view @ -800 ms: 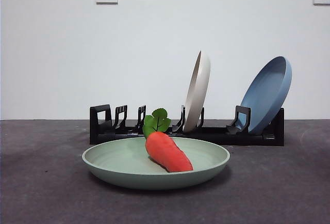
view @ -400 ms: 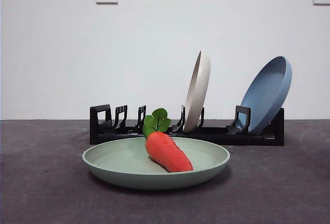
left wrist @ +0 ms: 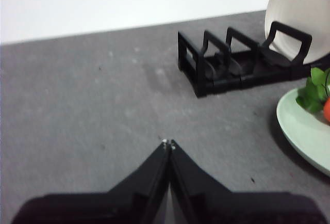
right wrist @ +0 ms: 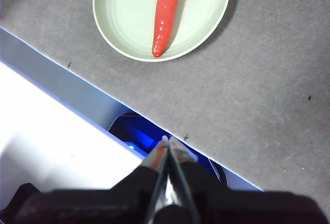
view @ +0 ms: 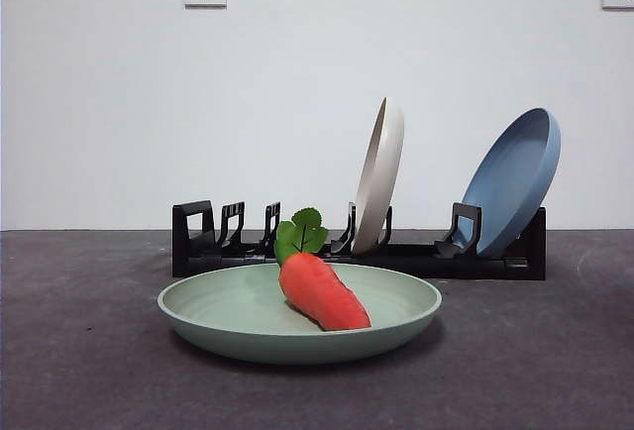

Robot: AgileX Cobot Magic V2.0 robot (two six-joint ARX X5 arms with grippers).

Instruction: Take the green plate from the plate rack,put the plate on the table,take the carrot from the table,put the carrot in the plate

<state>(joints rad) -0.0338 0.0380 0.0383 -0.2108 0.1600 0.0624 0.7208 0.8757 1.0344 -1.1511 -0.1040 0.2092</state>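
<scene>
Left tool (left wrist: 168, 142) and right tool (right wrist: 167, 140) are both pressed together, holding nothing. Carrot (view: 322, 291) lies in the green plate (view: 218, 311) on the tabletop (view: 89, 351).

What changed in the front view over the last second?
Nothing visibly changed. The carrot lies in the green plate on the table, and the cream-white plate and light blue plate stand in the plate rack as before. No gripper enters the front view.
</scene>
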